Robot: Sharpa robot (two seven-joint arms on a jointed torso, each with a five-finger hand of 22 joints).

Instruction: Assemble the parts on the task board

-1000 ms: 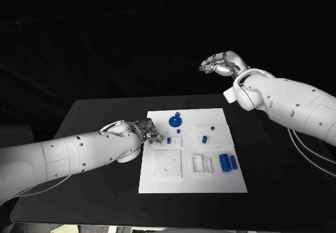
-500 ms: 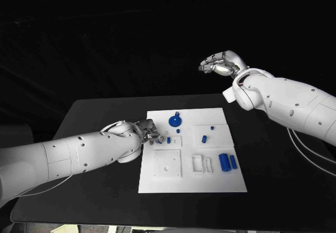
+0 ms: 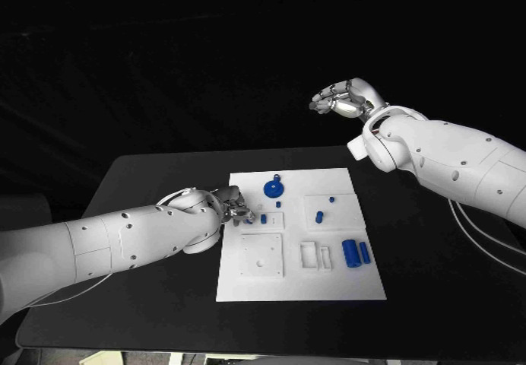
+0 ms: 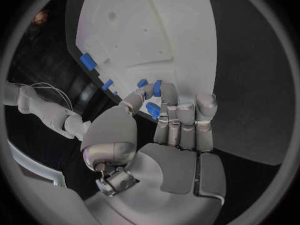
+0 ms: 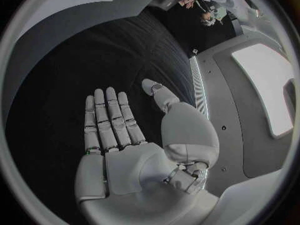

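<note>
The left hand (image 4: 169, 117) pinched a small blue part (image 4: 152, 110) between thumb and fingertips, low over the left side of the task board (image 3: 329, 285). Judgement: the step in hand was seating this part in the board; best done by aligning it square above its recess, then lowering slowly and releasing only once seated. The right hand (image 5: 128, 150) was raised well clear of the board, part open, fingers loosely curled, holding nothing. Count on the board in the head view: one round blue part (image 3: 274, 188), two blue cylinders (image 3: 356, 254) side by side, and about four smaller blue pieces.
</note>
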